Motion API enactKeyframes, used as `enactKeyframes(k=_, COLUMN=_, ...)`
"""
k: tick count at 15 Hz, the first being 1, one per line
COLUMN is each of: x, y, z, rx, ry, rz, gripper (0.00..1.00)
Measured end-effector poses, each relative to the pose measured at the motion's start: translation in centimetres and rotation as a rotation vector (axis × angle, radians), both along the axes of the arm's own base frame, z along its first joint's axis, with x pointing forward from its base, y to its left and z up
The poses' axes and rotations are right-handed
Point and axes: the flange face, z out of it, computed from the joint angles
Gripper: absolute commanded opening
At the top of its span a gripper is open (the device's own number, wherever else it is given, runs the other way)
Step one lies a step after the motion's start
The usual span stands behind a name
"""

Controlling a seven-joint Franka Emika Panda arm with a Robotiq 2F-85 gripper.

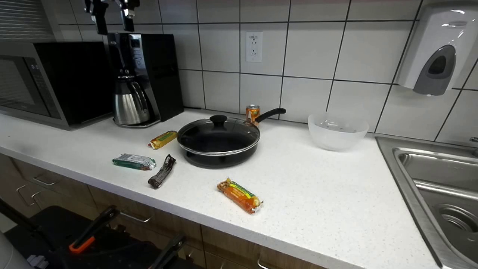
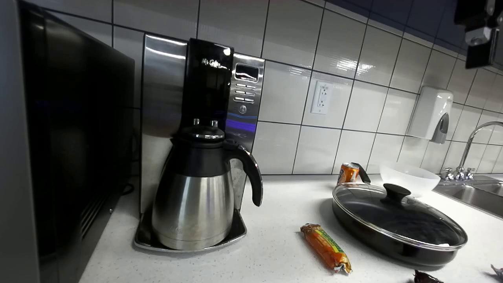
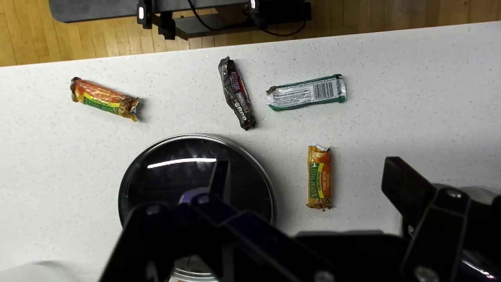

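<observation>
A Robotiq gripper [image 1: 114, 27] hangs high above a white speckled countertop [image 1: 317, 209], its 2 fingers [image 1: 128, 24] spread wide apart. In the wrist view, a Nature Valley Crunchy peanut butter bar [image 3: 320, 178] shows below, between the 2 fingers; it lies flat on the countertop, just beside a black frying pan [image 1: 220, 160], on the side toward a Mr. Coffee machine [image 2: 208, 90]. The pan wears a glass lid [image 1: 198, 136] with a black knob [image 1: 218, 120], and its handle [image 1: 270, 114] reaches toward the tiled wall [image 1: 302, 48]. 3 more wrapped bars lie nearer the countertop's front edge: a dark brown Snickers bar [image 3: 237, 94], a green-and-silver bar [image 3: 307, 93] with its printed barcode facing up and, well apart from those 2, an orange-wrapped granola bar [image 3: 103, 98]. Behind the pan, in both exterior views, an orange drink can [image 2: 347, 174] stands upright by the handle. A frosted white bowl [image 1: 338, 137] sits farther along the wall, near a stainless steel sink [image 1: 397, 172] with a chrome faucet [image 2: 460, 173]. At the opposite end, the coffee machine holds a steel carafe [image 2: 192, 212] beside a black microwave [image 1: 78, 78]. An electrical outlet [image 1: 254, 46] and a soap dispenser [image 1: 429, 45] are mounted on the tiles.
</observation>
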Motion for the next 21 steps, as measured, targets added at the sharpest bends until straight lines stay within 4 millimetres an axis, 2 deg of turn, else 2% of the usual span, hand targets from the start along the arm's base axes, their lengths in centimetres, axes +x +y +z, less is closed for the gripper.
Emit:
enactKeyframes(k=10, x=-0.8, y=-0.7, z=-7.2, rx=-0.009, ry=0.027, rz=0.0, gripper=1.0)
enactKeyframes(k=21, x=-1.0, y=-2.1, z=-13.1, rx=-0.019, ry=0.01, rz=-0.001, gripper=1.0)
